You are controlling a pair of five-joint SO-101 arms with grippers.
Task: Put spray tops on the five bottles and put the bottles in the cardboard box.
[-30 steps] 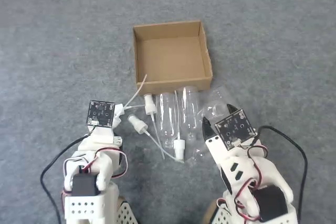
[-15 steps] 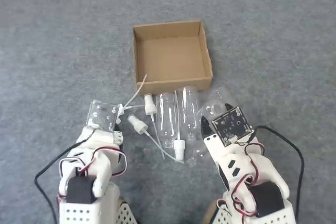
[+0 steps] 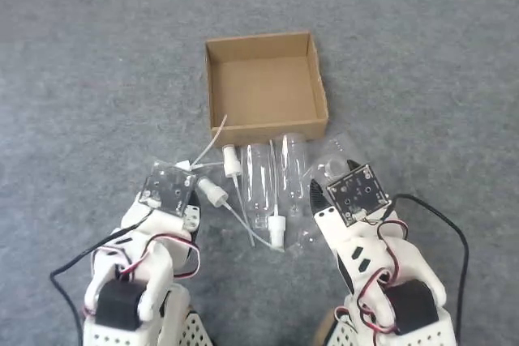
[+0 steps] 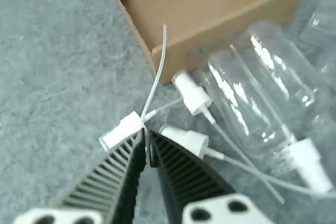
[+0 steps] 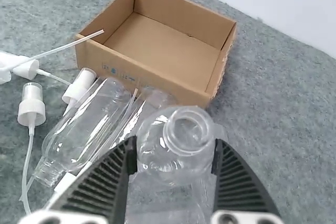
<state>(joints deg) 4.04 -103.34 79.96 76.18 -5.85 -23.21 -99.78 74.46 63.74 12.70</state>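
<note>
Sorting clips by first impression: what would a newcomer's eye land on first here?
The open box, with nothing in it, sits mid-table beyond both arms. In front of it lie clear bottles and loose spray tops with thin tubes. The right end effector straddles one uncapped bottle, jaws closed on it. The left end effector is shut, its tips at a spray top.

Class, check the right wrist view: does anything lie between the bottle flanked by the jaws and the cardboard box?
Partly: a neighbouring clear bottle lies between the flanked bottle and the cardboard box, whose near wall also faces it. Above them, nothing visible.
</note>
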